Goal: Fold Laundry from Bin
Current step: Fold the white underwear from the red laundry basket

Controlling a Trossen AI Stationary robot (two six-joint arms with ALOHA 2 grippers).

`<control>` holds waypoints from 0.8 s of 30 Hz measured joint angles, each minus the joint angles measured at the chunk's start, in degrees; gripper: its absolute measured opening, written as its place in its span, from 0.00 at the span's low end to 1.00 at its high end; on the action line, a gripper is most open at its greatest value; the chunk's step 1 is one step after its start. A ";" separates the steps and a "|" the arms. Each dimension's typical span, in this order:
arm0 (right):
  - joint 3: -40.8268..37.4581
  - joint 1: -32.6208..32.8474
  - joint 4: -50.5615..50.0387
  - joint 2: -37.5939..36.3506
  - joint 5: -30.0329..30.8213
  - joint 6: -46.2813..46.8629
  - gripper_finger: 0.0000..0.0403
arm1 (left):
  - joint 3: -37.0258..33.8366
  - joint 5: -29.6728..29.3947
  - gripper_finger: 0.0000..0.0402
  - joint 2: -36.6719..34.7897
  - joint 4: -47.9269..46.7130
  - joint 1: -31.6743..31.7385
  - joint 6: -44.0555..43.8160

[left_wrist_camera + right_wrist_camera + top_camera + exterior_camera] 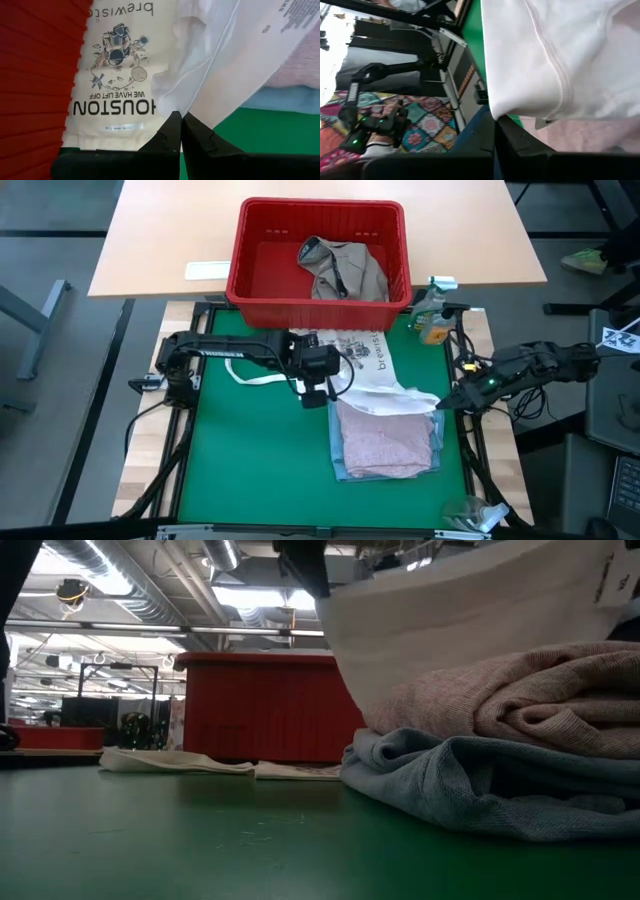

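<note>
Green matting (250, 450) covers the table in the high view, with the red bin (320, 252) at its far edge holding a khaki-grey garment (345, 270). A folded pale pink piece (385, 442) lies on a light blue one (338, 450) on the mat. The left gripper (320, 395) and right gripper (447, 402) each pinch a corner of a white garment (395, 398) stretched over the stack's far end, beside the printed tote bag (362, 352).

Across the low view, the white garment (470, 625) hangs above the pink piece (500, 695) and the blue piece (480, 785); the bin (265, 705) stands behind.

From the left wrist, closed fingers (170, 137) clamp the white cloth (225, 75) near the tote (120, 65).

From the right wrist, the fingers (512, 145) seem closed on the white hem (560, 60), though the contact is partly hidden.
</note>
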 joint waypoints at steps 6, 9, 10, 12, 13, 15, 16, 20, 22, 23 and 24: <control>0.02 0.00 3.67 0.00 -2.79 0.46 0.00 | 0.02 0.12 0.00 -1.75 -0.26 -1.77 -0.01; 0.04 0.00 5.85 0.00 -3.67 0.46 0.00 | 0.02 -0.51 0.00 -2.04 -0.18 -2.48 -0.01; 0.23 0.00 6.03 0.00 -3.94 0.45 0.00 | 0.02 -1.08 0.00 -2.12 -0.28 -2.66 -0.01; 0.85 0.02 5.77 0.00 -4.23 0.44 0.00 | 0.02 -1.31 0.00 -2.14 -0.40 -2.98 -0.01; 1.03 0.02 5.72 0.00 -4.62 0.43 0.00 | 0.02 -1.32 0.00 -2.24 -0.46 -3.13 -0.01; 1.05 0.02 5.08 -0.04 -5.96 0.17 0.00 | 0.02 -1.31 0.00 -2.29 -0.97 -3.74 -0.01; 1.05 0.02 4.46 -0.03 -6.68 0.06 0.00 | 0.02 -1.19 0.00 -2.29 -1.08 -4.17 -0.01; 1.05 0.02 -0.18 1.15 -8.28 -0.04 0.00 | 0.02 -0.70 0.00 -1.55 -1.04 -6.45 -0.01; 1.03 0.02 -3.99 2.34 -8.32 -0.15 0.00 | 0.02 -0.62 0.00 -0.45 -1.02 -7.53 -0.14; 1.01 0.02 -5.63 3.22 -8.28 -0.17 0.00 | 0.02 -0.66 0.00 0.20 -1.02 -8.05 -0.18; 1.01 0.02 -7.14 4.15 -8.05 -0.17 0.00 | 0.02 -0.68 0.00 0.88 -1.02 -8.53 -0.18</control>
